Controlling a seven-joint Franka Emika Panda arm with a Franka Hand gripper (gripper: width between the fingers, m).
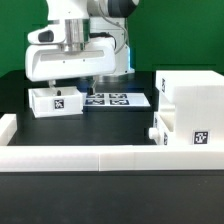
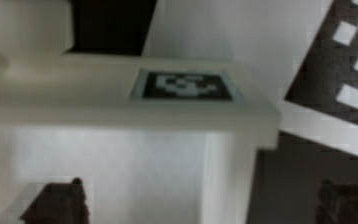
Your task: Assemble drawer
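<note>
A black desk (image 1: 100,128) carries everything. The marker board (image 1: 110,98) lies flat on it toward the back (its square tags face up, too small to read). In the wrist view the marker board (image 2: 345,85) appears as a blurred black-and-white patch. A low white wall (image 1: 110,160) edges the desk's near side, and another wall segment (image 1: 8,126) stands at the exterior view's left.

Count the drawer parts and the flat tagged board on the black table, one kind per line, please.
Case: 1
Trays: 2 (lone tray, tray in the case)
Marker board: 1
Total: 4
</note>
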